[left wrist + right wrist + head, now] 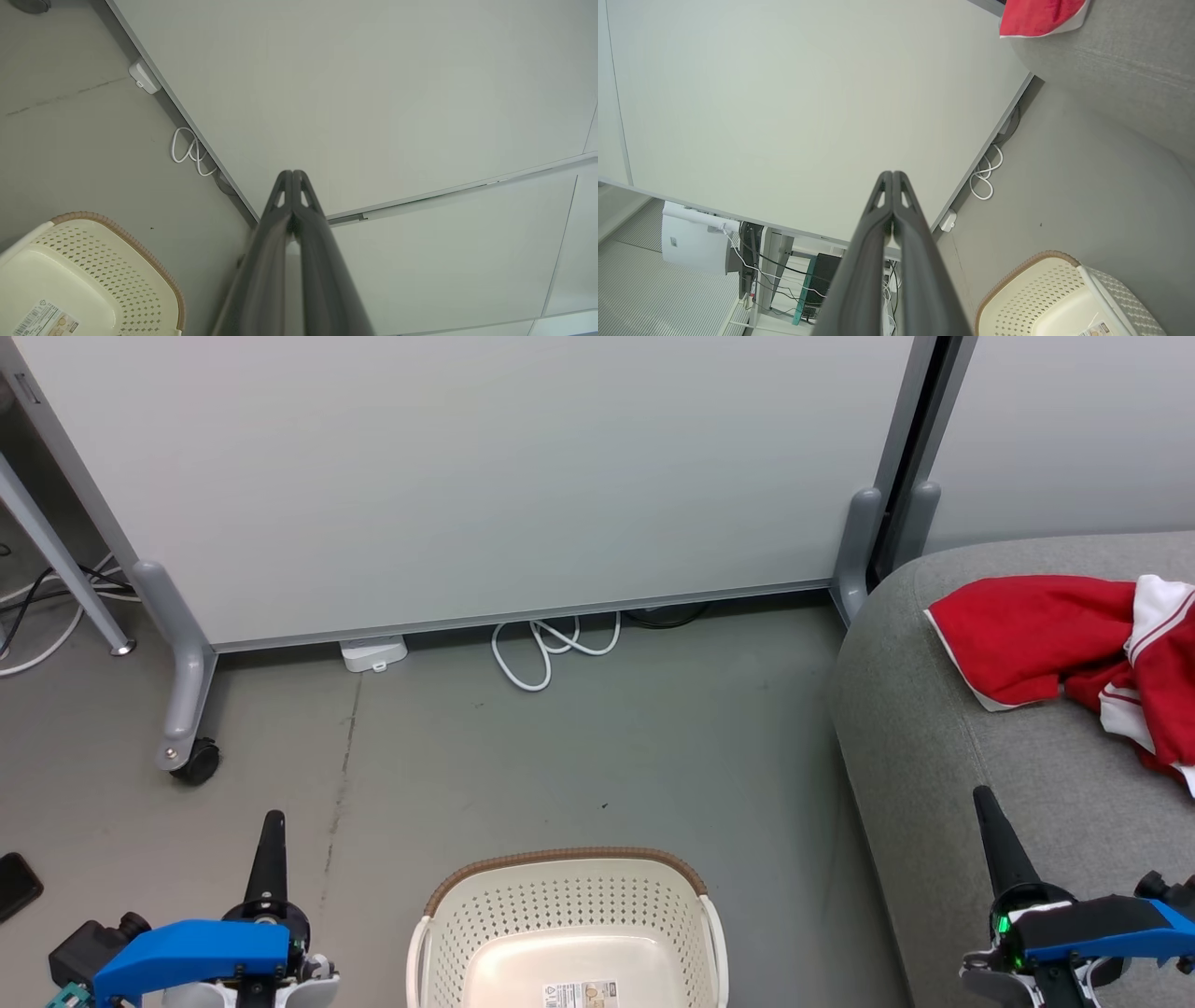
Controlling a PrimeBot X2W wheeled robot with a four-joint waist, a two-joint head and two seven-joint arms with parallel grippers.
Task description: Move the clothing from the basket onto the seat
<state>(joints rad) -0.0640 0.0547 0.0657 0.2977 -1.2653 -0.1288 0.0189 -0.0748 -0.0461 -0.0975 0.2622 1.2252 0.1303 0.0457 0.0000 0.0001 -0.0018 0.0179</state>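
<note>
The basket [560, 857] is cropped below; the clothing [1027, 635] at right.

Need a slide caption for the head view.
Empty basket, red clothing on the grey seat, left gripper and right gripper shut, holding nothing.

Looped white cable [551, 649] near white adapter [373, 653] on grey floor [579, 756]; partition [467, 476] behind them.

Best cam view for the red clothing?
Head view: the clothing lies on the seat, both pieces visible. Right wrist view catches a red corner at its top edge; left wrist view faces the basket and partition.
</note>
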